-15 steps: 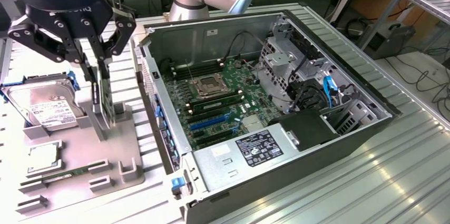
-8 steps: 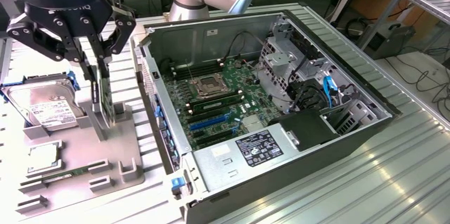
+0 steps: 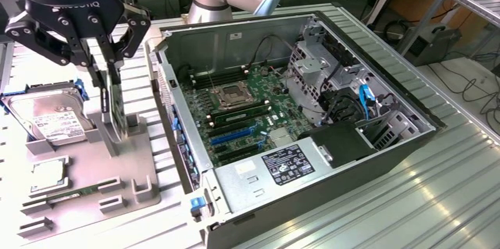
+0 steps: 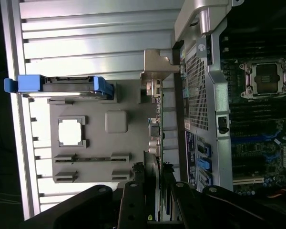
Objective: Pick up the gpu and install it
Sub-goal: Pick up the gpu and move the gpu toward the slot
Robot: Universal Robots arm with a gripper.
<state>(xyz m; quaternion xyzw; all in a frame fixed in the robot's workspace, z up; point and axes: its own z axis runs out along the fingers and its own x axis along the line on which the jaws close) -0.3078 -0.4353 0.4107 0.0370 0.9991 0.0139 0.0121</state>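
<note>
Hand (image 3: 108, 82) is clenched on the upper edge of the gpu (image 3: 116, 120), which stands on edge over the grey holder tray (image 3: 86, 167) on the worktop (image 3: 437, 190); whether it rests in the tray or hangs just clear, I cannot tell. The open computer case (image 3: 312, 202) lies just beside it, toward the exterior view's right. The card's long axis runs alongside the near case wall, seemingly crosswise to the blue slots (image 3: 230, 137).

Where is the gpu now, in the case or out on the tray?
Out. The gpu stands on edge on the gray tray beside the open case, with the gripper at its top edge.
</note>
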